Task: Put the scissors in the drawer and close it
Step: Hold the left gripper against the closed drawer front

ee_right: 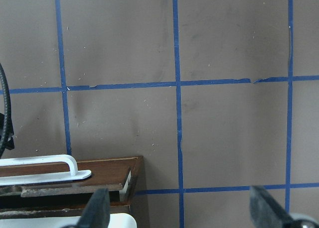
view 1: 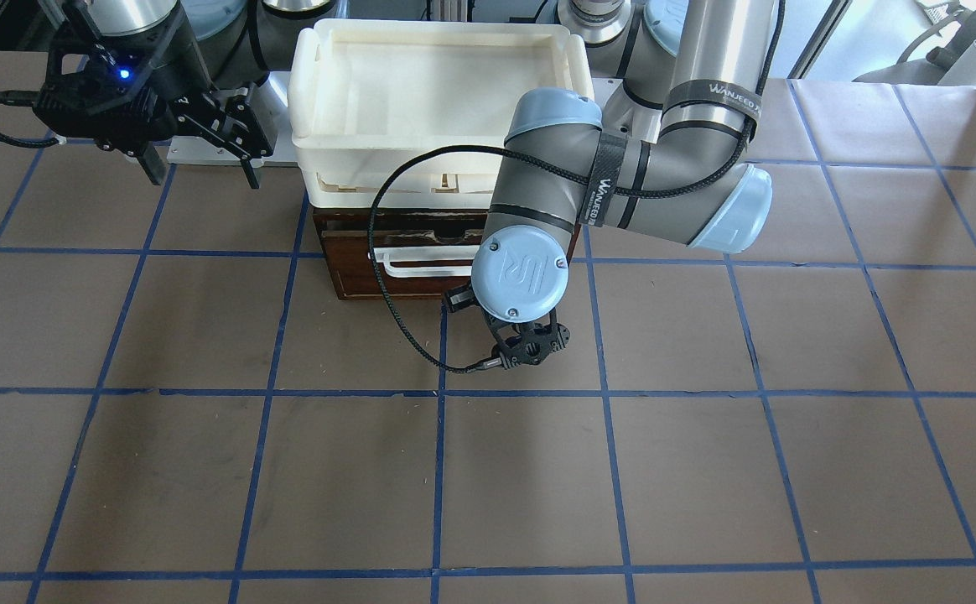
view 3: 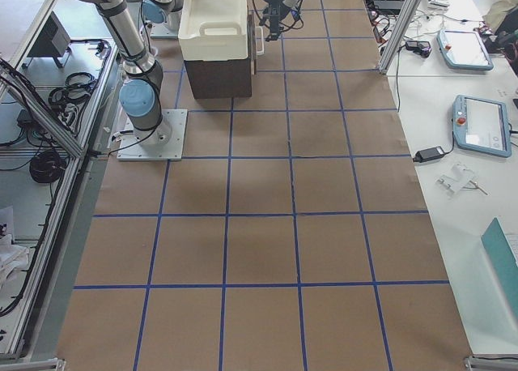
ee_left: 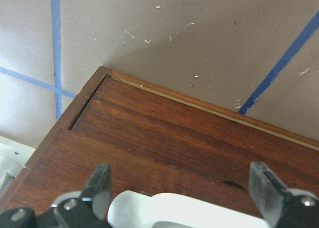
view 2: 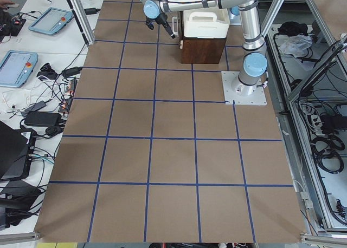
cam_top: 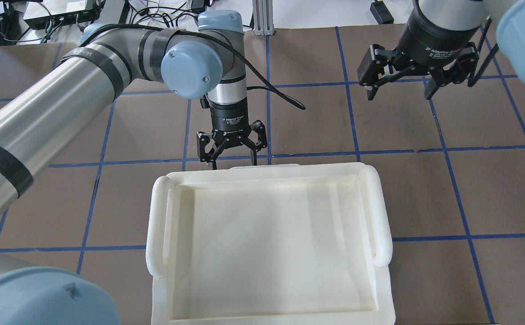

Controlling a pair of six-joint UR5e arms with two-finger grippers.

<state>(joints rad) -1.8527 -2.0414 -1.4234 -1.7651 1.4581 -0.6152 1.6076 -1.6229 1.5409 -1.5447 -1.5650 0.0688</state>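
The drawer (view 1: 354, 273) has a dark brown wood front and a white bar handle (view 1: 421, 260). It sits pushed in under the tray and none of its interior shows. My left gripper (view 1: 526, 344) is open and points at the drawer front (ee_left: 174, 133). The handle (ee_left: 164, 208) lies between its fingertips (ee_left: 102, 183). The same gripper (cam_top: 231, 155) shows just beyond the tray in the overhead view. My right gripper (view 1: 201, 172) is open and empty, off to the drawer's side and above the table (cam_top: 400, 88). The scissors are not in view.
A cream-white plastic tray (cam_top: 156, 225) sits on top of the dark wood drawer unit (view 3: 218, 75). The brown table has a blue tape grid (ee_right: 177, 83). The left arm's cable (view 1: 387, 285) hangs in front of the drawer.
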